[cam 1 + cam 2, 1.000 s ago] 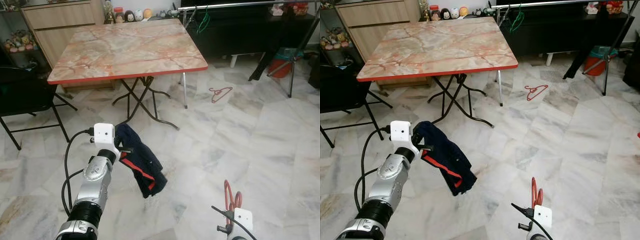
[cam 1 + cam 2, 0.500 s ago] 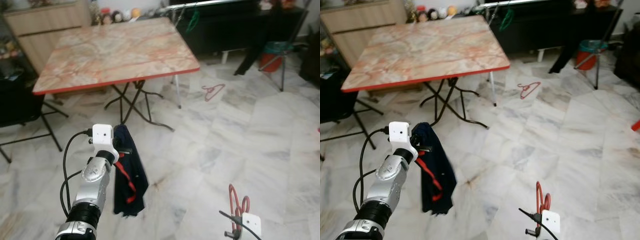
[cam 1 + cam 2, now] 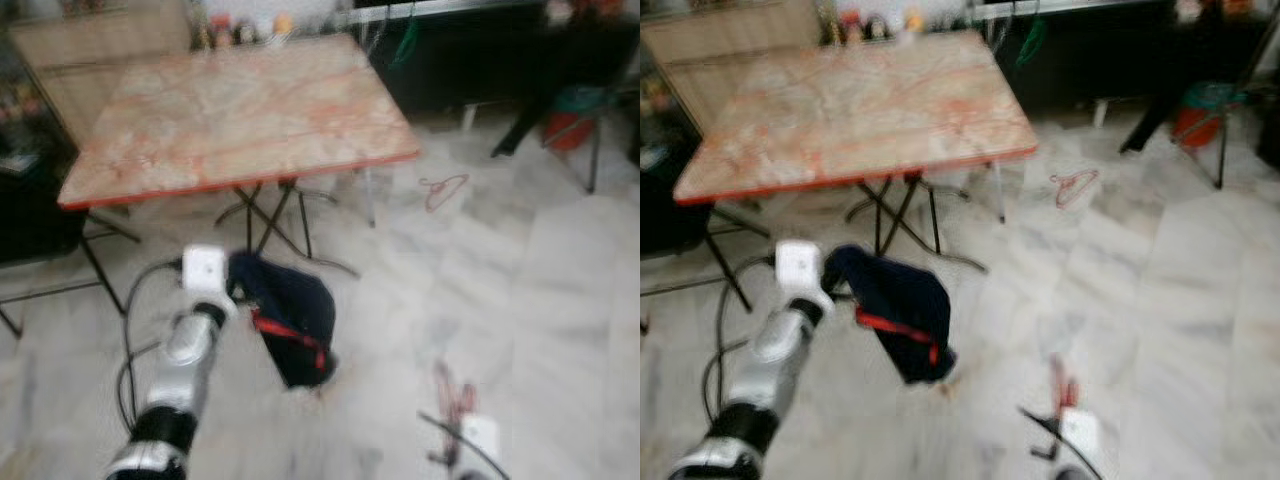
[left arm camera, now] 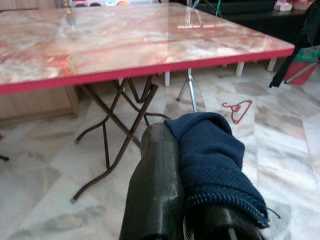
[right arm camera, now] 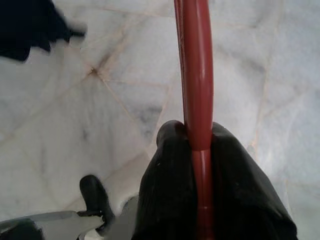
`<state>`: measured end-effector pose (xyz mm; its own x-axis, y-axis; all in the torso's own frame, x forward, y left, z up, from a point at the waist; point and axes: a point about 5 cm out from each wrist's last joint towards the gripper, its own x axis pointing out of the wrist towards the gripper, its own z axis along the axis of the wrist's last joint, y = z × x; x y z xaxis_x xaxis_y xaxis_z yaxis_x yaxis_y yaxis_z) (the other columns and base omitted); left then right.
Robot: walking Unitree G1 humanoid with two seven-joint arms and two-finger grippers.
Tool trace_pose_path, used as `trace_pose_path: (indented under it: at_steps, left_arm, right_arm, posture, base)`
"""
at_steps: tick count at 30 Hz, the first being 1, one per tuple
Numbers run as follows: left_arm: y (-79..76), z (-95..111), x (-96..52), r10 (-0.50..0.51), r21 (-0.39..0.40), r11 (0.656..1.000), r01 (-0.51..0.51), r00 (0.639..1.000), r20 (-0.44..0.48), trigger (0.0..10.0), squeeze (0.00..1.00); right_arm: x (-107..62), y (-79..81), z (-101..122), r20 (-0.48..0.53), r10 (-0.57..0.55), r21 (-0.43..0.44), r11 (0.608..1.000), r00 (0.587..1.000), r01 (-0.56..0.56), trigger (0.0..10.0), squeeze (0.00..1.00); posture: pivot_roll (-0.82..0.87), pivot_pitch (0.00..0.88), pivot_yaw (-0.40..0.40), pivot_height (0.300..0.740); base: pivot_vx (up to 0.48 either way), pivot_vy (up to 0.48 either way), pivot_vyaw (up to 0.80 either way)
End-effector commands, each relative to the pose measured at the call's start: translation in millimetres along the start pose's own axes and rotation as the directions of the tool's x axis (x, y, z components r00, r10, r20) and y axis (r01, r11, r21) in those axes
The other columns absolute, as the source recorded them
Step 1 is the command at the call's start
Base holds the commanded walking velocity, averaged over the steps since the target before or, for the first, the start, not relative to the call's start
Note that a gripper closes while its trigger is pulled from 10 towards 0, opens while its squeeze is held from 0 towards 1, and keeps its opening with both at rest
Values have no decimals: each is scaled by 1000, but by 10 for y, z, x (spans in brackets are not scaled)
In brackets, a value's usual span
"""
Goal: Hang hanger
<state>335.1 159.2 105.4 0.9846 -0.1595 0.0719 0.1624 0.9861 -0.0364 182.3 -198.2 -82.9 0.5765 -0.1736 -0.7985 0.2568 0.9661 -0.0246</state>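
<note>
The head views are blurred. My left gripper [image 3: 238,292] is raised in front of me, shut on a navy garment with a red stripe [image 3: 290,318], which bunches over its fingers [image 4: 160,150] and hangs to the right. Low at the right, my right gripper [image 5: 197,137] is shut on the bar of a red hanger [image 5: 195,60], which sticks up from it [image 3: 450,388]. A metal clothes rail [image 3: 450,8] runs across the back right with a green hanger [image 3: 405,42] on it.
A marble-topped folding table [image 3: 240,105] with a red edge stands just ahead. A second red hanger [image 3: 443,190] lies on the marble floor right of it. A black chair [image 3: 35,215] is at the left, a red bucket [image 3: 570,125] at the far right.
The camera has moved and the picture has blurred. The garment, hanging straight down half a second ago, has swung out to the right. Both grippers keep their hold.
</note>
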Motion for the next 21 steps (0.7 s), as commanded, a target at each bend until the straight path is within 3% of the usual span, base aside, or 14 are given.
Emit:
trace_pose_path:
  at_steps: [1, 7, 11, 21]
  left_arm:
    - [-64, 117, 60, -24, 6, 1000, 24, 999, 45, 10000, 0]
    - [-65, 122, 67, -23, 6, 1000, 22, 999, 46, 10000, 0]
    - [-66, 131, 69, -19, 5, 1000, 19, 999, 50, 10000, 0]
    - [-64, 153, 73, -9, 3, 1000, 9, 998, 58, 10000, 0]
  right_arm:
    - [-9, 40, -62, -28, 3, 19, 1000, 1000, -2, 10000, 0]
    - [3, 86, -1, -15, 6, 25, 1000, 1000, -6, 10000, 0]
    - [-30, -34, -147, -35, -5, -10, 1000, 999, 5, 10000, 0]
    - [-46, -110, -206, -44, -19, 13, 1000, 999, 20, 10000, 0]
  posture:
    - [-183, 0, 87, 740]
    - [-184, 0, 86, 740]
    - [-182, 0, 83, 740]
    - [-182, 0, 76, 740]
  base:
    - [352, 0, 0]
    - [348, 0, 0]
    - [349, 0, 0]
    - [349, 0, 234]
